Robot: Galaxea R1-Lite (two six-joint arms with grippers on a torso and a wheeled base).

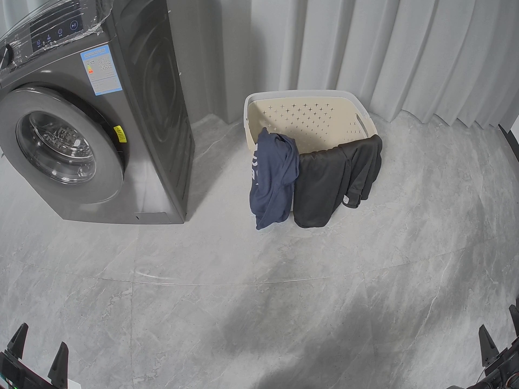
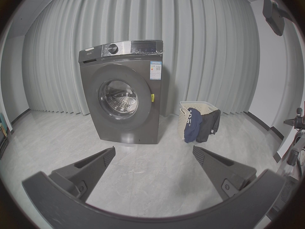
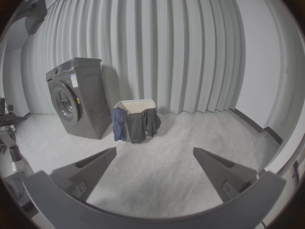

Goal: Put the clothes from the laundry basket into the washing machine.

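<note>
Hovering high over the grey marbled tile floor (image 1: 259, 320), my left end effector (image 1: 42, 341) has its two black fingers spread apart with nothing between them. My right end effector (image 3: 154, 148) matches it: fingers apart, empty, at my right side. Both are well apart from the task's things.

Dark grey front-loading washing machine (image 1: 92, 136): stands ahead on my left, upright on the floor. Its round glass door (image 1: 57, 147) lies flat against the front panel, and the steel drum is visible through the glass.

Cream plastic laundry basket (image 1: 308, 117): on the floor ahead, to the right of the machine, with a strip of bare floor between the two. Its perforated back wall faces me.

Clothes: two pieces, both draped over the basket's near rim and hanging down its outer wall toward the floor. Navy blue garment (image 1: 273, 179) hangs on the side nearer the machine. Black garment (image 1: 335, 182) hangs just beside it on the far side, and their edges touch. I cannot tell whether the hems reach the floor.

Pale grey pleated curtain (image 1: 378, 39) runs behind the machine and the basket
</note>
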